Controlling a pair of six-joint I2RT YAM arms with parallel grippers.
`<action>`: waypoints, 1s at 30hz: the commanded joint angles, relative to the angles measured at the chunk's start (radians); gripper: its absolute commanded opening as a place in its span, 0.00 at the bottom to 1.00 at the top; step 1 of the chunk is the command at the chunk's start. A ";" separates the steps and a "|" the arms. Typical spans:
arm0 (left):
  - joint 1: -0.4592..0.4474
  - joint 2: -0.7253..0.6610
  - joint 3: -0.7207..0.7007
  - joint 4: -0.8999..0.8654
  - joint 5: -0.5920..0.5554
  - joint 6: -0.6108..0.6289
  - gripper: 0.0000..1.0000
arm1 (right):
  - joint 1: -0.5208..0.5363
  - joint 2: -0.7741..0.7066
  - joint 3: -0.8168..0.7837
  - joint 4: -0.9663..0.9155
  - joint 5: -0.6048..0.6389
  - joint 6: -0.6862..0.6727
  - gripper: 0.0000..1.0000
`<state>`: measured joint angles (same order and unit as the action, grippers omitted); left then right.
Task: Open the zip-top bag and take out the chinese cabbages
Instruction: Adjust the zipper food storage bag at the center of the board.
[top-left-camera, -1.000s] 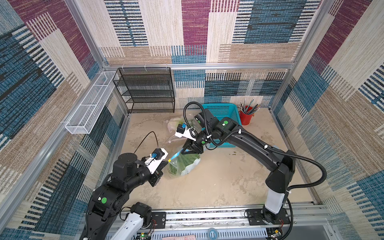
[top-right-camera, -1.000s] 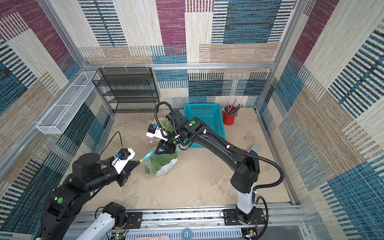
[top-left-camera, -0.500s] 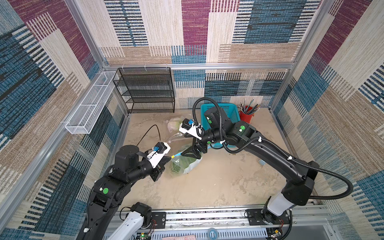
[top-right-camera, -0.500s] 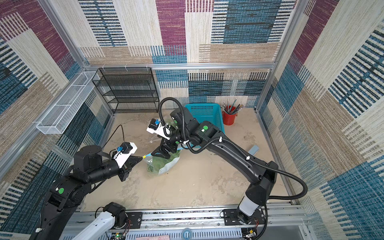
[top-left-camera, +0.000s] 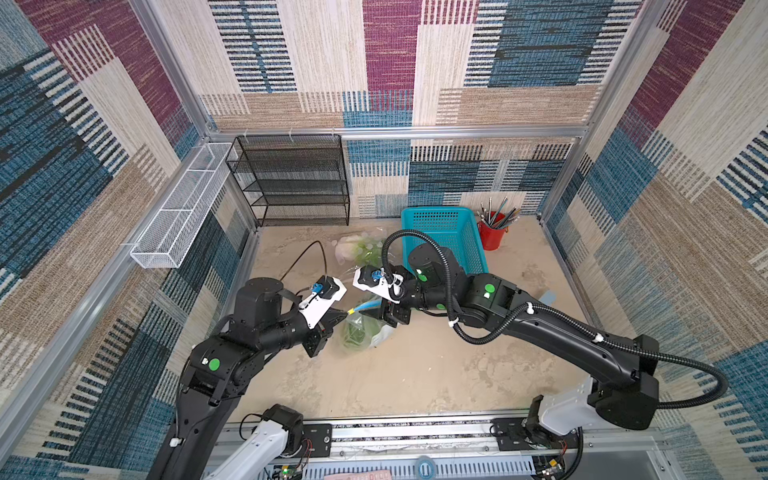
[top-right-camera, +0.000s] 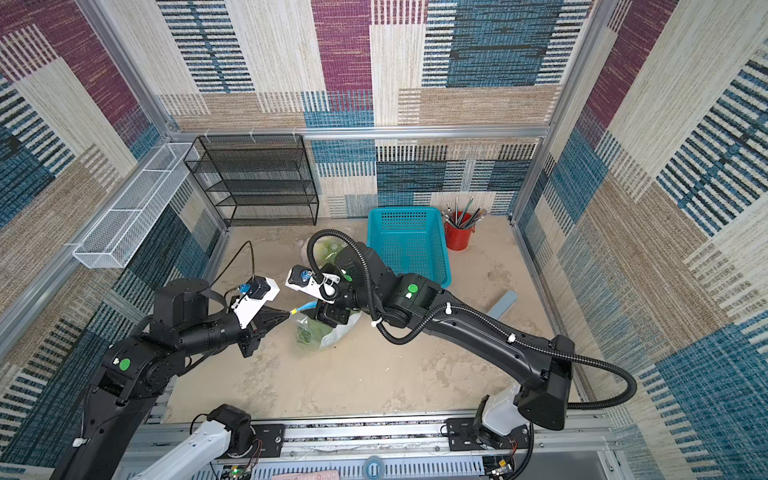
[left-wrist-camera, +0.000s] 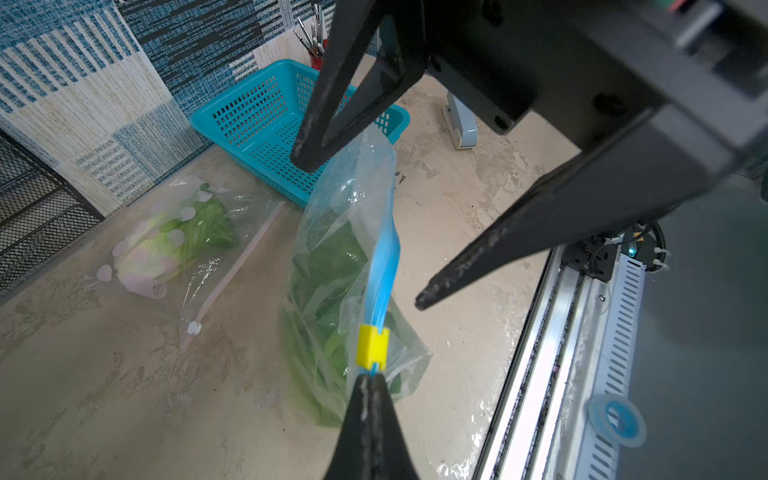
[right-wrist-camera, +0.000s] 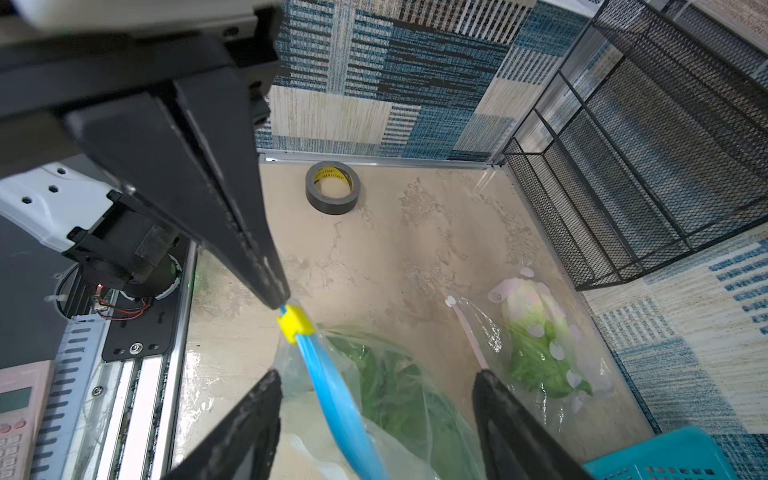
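Two sets of jaws are at the zip-top bag (top-left-camera: 360, 332), centre of both top views: my left jaws clenched on its blue zip strip (left-wrist-camera: 384, 257) beside the yellow slider (left-wrist-camera: 372, 347), right jaws released astride it. I see cabbages (left-wrist-camera: 328, 266) inside.

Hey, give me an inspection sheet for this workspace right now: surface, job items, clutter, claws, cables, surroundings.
Surface: mottled beige tabletop.
Job's things: bag of cabbages hangs upright from its blue strip, with the yellow slider at the left claw's end.
Clutter: second bag holding one head lies flat; basket, pen cup, tape roll, calculator.
Claws: left claw shut on the strip beside the slider; right claw open, straddling the strip.
Cables: hose on the right arm; thin cable loops off the left wrist; no snag seen.
Surroundings: patterned walls, mesh shelf, wire tray.
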<state>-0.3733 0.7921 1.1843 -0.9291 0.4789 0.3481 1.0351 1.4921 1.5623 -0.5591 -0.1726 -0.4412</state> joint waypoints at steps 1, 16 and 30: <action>0.001 0.004 0.013 -0.016 0.033 0.029 0.00 | 0.004 0.013 0.001 0.041 0.003 -0.034 0.67; -0.001 0.005 0.013 -0.020 0.023 0.040 0.00 | 0.020 0.084 0.033 -0.087 -0.083 -0.059 0.34; -0.001 0.006 0.020 -0.018 0.016 0.048 0.00 | 0.029 0.142 0.096 -0.194 -0.076 -0.065 0.48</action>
<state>-0.3706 0.7971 1.1931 -1.0183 0.4202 0.3500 1.0554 1.6104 1.6562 -0.6727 -0.2687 -0.4896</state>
